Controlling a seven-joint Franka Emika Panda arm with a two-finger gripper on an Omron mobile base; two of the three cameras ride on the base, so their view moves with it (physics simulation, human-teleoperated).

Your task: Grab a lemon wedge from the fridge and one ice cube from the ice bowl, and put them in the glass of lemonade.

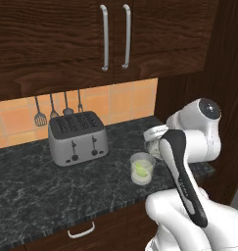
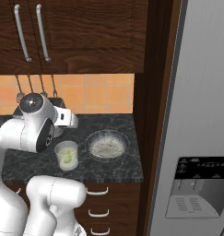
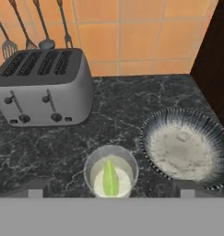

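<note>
The glass of lemonade [image 1: 142,168] [image 2: 67,156] [image 3: 111,166] stands near the counter's front edge. Inside it, the yellow-green lemon wedge [image 1: 138,171] [image 2: 65,158] [image 3: 110,179] sits in the pale liquid. To the glass's right lies the ice bowl [image 2: 107,134] [image 3: 149,138], wide and shallow, with a whitish speckled inside. My gripper [image 3: 111,192] hovers above the glass, open and holding nothing; its fingertips [image 3: 36,191] stand far apart on either side of the glass. The grey fridge [image 2: 201,92] rises at the right with its doors shut.
A silver four-slot toaster [image 1: 77,137] [image 3: 42,87] stands at the back left of the black marble counter [image 1: 37,186]. Utensils [image 1: 53,110] hang on the orange tiles behind it. A dark wood panel [image 2: 152,92] separates counter and fridge. Wood cabinets [image 1: 110,34] hang overhead.
</note>
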